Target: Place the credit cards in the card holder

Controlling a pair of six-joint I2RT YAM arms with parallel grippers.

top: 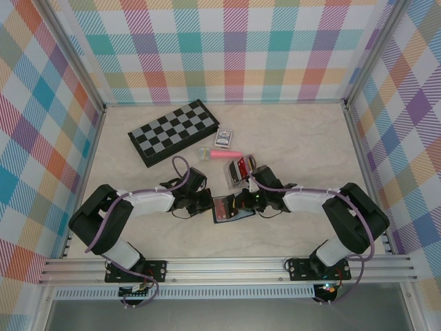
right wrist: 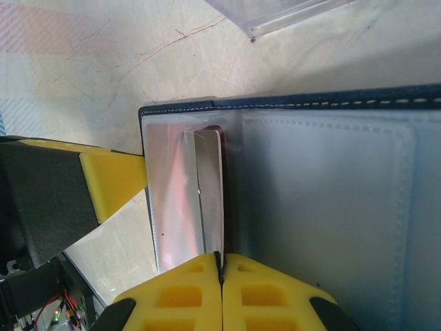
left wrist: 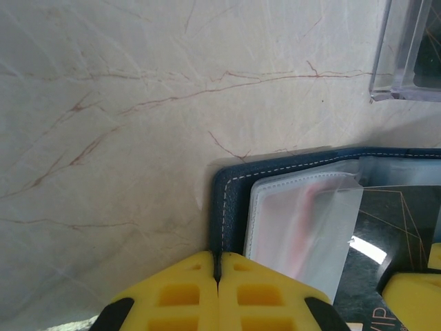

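The card holder (top: pixel 224 209) lies open between both arms, a navy wallet (left wrist: pixel 231 200) with clear sleeves (right wrist: pixel 324 207). My left gripper (left wrist: pixel 218 270) is shut on its navy edge, and its yellow finger (right wrist: pixel 114 179) shows at the wallet's left side in the right wrist view. A reddish card (left wrist: pixel 311 221) shows through one sleeve. My right gripper (right wrist: pixel 221 270) is shut on a black credit card (left wrist: pixel 394 227), seen edge-on at the sleeves. More credit cards (top: pixel 244 167) sit in a clear box behind the wallet.
The clear plastic box (left wrist: pixel 406 55) stands just beyond the wallet. Farther back lie a folded chessboard (top: pixel 173 132), a pack of playing cards (top: pixel 224 138) and a pink toy microphone. Plaid walls enclose the table.
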